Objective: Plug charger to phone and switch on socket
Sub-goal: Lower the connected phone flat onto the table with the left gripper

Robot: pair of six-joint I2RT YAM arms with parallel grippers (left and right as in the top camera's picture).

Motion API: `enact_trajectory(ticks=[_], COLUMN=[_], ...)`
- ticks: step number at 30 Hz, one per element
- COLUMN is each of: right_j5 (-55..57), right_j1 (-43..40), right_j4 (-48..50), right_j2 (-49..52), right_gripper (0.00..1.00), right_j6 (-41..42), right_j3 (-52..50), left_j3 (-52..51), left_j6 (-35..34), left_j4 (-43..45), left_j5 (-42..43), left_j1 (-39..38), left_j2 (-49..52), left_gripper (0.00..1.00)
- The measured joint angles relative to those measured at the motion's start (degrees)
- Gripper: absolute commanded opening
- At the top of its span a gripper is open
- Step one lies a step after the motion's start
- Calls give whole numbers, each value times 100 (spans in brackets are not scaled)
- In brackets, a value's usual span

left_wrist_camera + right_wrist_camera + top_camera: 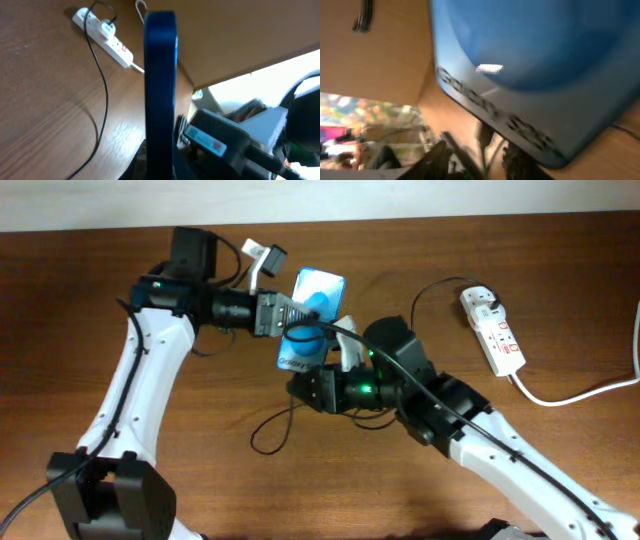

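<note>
Above the wooden table your left gripper clamps the stiff, slick, breakable phone by its flat faces, a sound hold; the fingers of your right gripper beneath cannot be judged.

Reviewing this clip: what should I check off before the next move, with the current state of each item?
1. Phone clamped in left gripper: ok.
2. Adapter seated in power strip: ok, apparently.
3. Charger cable lying in a loose loop: ok.
4. Plug tip held by right gripper: cannot tell, blurred.
5. Plug tip lined up with the phone's port: cannot tell.
6. Strip switch on: cannot tell.
</note>
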Motion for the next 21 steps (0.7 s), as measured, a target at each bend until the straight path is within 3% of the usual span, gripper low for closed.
enact_trajectory(ticks=[2,6,10,14,19,21], right_j5=[326,597,807,953,1217,1491], right_j1=[-111,-144,-144,-144,-144,-144], right_j4=[-527,-1829,-2850,-3458,-3926,-4146], right_j2=[-302,-1508,-2946,-3906,-3974,-3941], right_gripper=[59,61,70,75,76,81], right_j6=[-42,-116,-118,-116,-114,-116], right_j3=[22,59,68,87,87,87], left_j3=[-26,-48,-50,-50,-52,-52], left_j6=[-1250,-3491,-4750,-4551,-3829,-3604], left_j4=[463,1182,1593,1475,970,966], left_j5=[50,76,-538,-1672,-2566,-2739], left_j1=[-59,-184,-691,-929,-918,-918], left_j2=[0,0,0,0,133,470], left_gripper=[0,0,0,0,0,0])
